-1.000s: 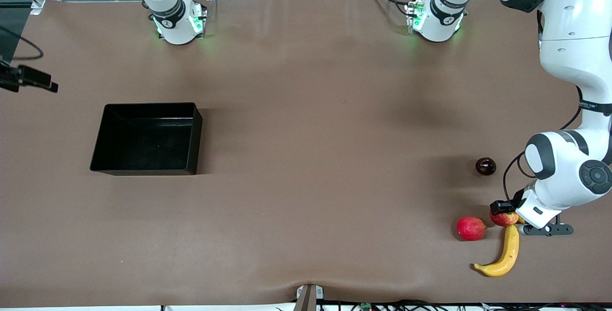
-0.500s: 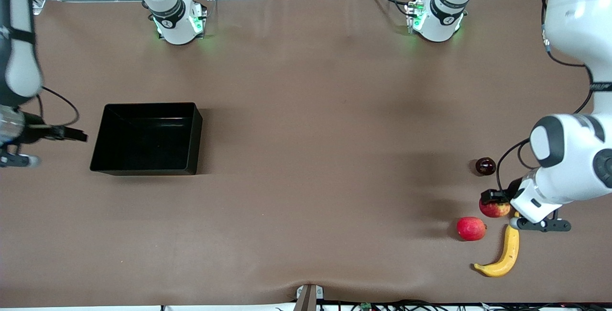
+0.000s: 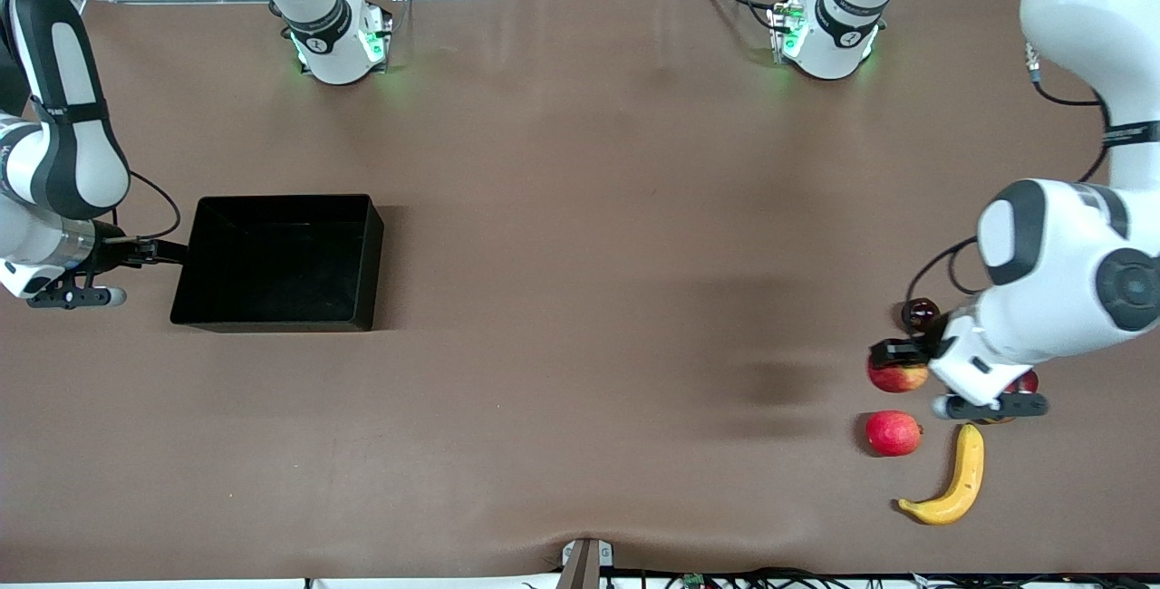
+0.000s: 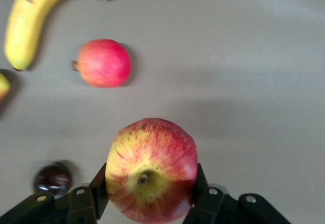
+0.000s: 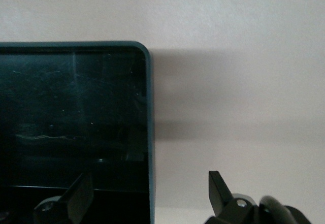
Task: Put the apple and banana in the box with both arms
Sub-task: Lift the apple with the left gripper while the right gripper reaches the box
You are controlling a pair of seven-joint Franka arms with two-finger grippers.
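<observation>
A robotics lab: two white arms (image 3: 1060, 299) bolted to a brown-covered table (image 3: 580, 299), cables along its edge

Readable text: none found.
Arm bands: small marks on the base collars (image 3: 313, 38), too small to read.
Fruit: no stickers or labels legible.
Box (image 3: 272, 317): no print legible.

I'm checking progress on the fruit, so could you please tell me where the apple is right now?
The apple is clamped in the left gripper, lifted above the table at the left arm's end, over the spot between the dark fruit and the red fruit.
</observation>
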